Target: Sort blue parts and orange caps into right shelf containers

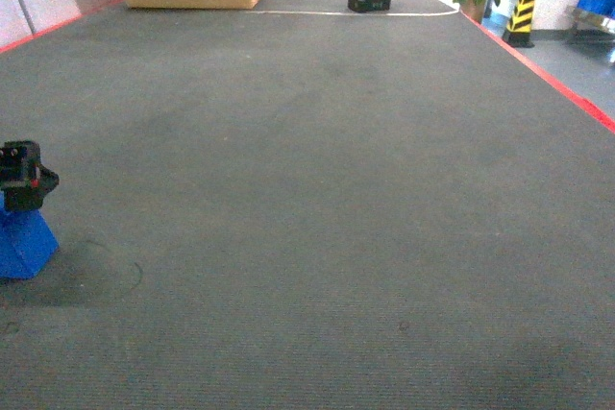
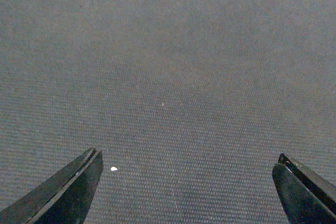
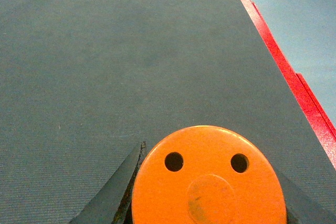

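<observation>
Right wrist view: right gripper [image 3: 207, 198] clamps smooth orange cap [image 3: 209, 179], round, two holes in flat top.
Left gripper [image 2: 186, 187]: spread wide above ribbed grey carpet [image 2: 168, 66].
Blue part [image 1: 21, 242]: solid, sharp-edged.

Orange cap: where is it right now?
Right wrist view, bottom centre: the orange cap sits between the right gripper's fingers, above grey carpet.

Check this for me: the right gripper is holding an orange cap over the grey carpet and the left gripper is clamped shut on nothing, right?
Not quite. The left gripper is open, not shut: the left wrist view shows its fingers spread wide over bare grey carpet. The rest stands: the right gripper holds the orange cap.
</observation>
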{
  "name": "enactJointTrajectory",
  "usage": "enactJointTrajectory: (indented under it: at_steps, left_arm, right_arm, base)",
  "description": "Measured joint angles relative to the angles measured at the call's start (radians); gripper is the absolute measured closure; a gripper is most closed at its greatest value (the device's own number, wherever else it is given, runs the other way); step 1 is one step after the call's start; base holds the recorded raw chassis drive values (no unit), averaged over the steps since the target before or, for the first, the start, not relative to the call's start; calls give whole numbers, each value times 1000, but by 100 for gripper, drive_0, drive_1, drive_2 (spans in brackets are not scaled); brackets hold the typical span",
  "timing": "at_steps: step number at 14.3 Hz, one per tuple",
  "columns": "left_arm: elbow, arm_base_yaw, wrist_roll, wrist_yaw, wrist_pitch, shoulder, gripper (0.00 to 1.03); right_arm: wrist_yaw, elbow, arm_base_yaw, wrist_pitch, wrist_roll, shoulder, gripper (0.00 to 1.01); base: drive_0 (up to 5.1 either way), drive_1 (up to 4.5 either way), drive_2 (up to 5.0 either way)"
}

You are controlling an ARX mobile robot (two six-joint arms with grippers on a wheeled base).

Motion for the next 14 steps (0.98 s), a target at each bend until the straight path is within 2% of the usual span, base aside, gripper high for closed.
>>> enactJointTrajectory:
  at_steps: [3,6,8,11,14]
  left_arm:
    - [0,8,7,-9,-2,27,5]
    - [0,7,34,-41,-2,32,6]
    - [-4,7,43,-26,-15,21,25]
    - [-24,2,28,-9,-14,-2,57]
    - [-66,6,27,-27,-11,-40,59]
  right_arm:
    - [0,0,0,0,0,0,57]
    - [0,0,0,0,0,0,57]
    - [0,0,0,0,0,0,57]
    - [0,0,0,0,0,0,57]
    - [0,0,0,0,0,0,57]
  base:
    - [0,0,0]
    - [0,0,0]
    - [0,0,0]
    - [0,0,0]
    - [0,0,0]
